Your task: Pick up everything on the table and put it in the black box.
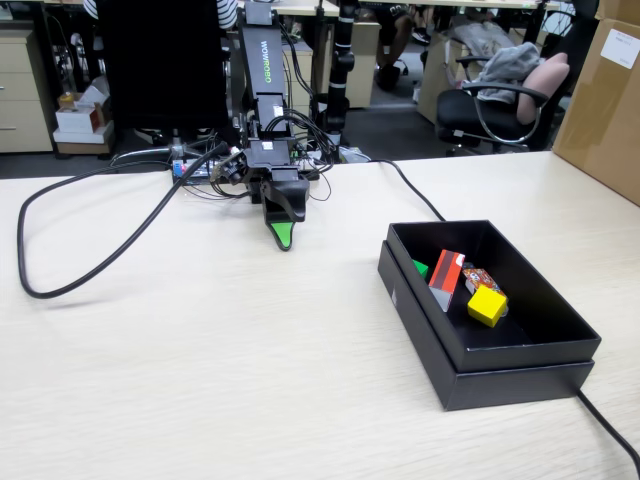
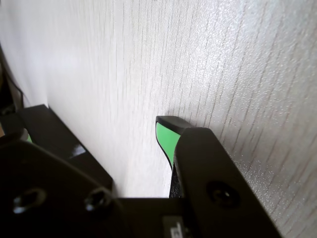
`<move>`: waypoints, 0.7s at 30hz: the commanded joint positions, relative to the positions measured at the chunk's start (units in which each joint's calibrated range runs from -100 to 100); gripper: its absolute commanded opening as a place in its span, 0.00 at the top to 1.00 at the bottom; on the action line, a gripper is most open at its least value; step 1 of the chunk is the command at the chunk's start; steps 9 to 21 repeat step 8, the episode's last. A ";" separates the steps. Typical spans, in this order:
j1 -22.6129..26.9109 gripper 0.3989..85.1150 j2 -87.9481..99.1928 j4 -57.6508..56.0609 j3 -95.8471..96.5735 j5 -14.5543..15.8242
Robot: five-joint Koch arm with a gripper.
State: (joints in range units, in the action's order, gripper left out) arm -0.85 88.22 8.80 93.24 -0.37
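1. Fixed view shows the table (image 1: 200, 380) filling the lower frame, its beige top bare of loose items across the left and centre. That leaves wide room for the arm to sweep. A thick cable (image 1: 90, 250) loops over the upper left part, the one thing that could snag there.

2. The box (image 1: 560, 375) sits at right centre, close to the table's front right area, its lid nested under it as a wider rim. Its open mouth faces up and its walls are low, which I judge makes dropping things in easy. A second thin cable passes behind it and emerges at the lower right corner.

3. The arm (image 1: 262, 80) stands at upper centre, folded down so the gripper (image 1: 283, 236) points at the tabletop just in front of its base, well apart from the box. This looks like a rest pose.

4. The pack (image 1: 446, 279) leans on edge inside the box, near the middle.

5. The yellow cube (image 1: 487, 305) lies in the box to the pack's right, just beside a small orange packet (image 1: 480, 278).

6. The green cube (image 1: 420, 267) shows only as a sliver at the pack's left, against the box's left wall.

7. Wrist view shows one green-faced jaw tip and a black jaw base on the left with clear table between, so the jaws appear parted and empty. With all four items boxed, I judge the task done.
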 commanded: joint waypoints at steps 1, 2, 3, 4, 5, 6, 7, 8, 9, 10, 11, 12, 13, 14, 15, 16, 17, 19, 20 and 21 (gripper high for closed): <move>0.00 0.43 -0.96 -1.07 0.05 -0.05; 0.00 0.43 -0.96 -1.07 0.05 -0.05; 0.00 0.43 -0.96 -1.07 0.05 -0.05; 0.00 0.43 -0.96 -1.07 -0.04 0.00; 0.00 0.43 -0.96 -1.07 -0.13 0.00; 0.00 0.43 -0.96 -1.07 -0.22 0.00; 0.00 0.43 -1.07 -1.07 -0.22 0.00; 0.00 0.43 -1.07 -1.07 -0.22 0.00; 0.00 0.43 -1.07 -1.07 -0.22 0.00; 0.00 0.43 -1.07 -1.07 -0.22 0.00; 0.00 0.43 -1.07 -1.07 -0.22 0.00; 0.00 0.43 -1.07 -1.07 -0.22 0.00; 0.00 0.43 -1.07 -1.07 -0.22 0.00; 0.00 0.43 -1.07 -1.07 -0.22 0.00; 0.00 0.43 -1.07 -1.07 -0.22 0.00; 0.00 0.43 -1.07 -1.07 -0.22 0.00; 0.00 0.43 -1.07 -1.07 -0.22 0.00; 0.00 0.43 -1.07 -1.07 -0.22 0.00; 0.00 0.43 -1.07 -1.07 -0.22 0.00; 0.00 0.43 -1.07 -1.07 -0.22 0.00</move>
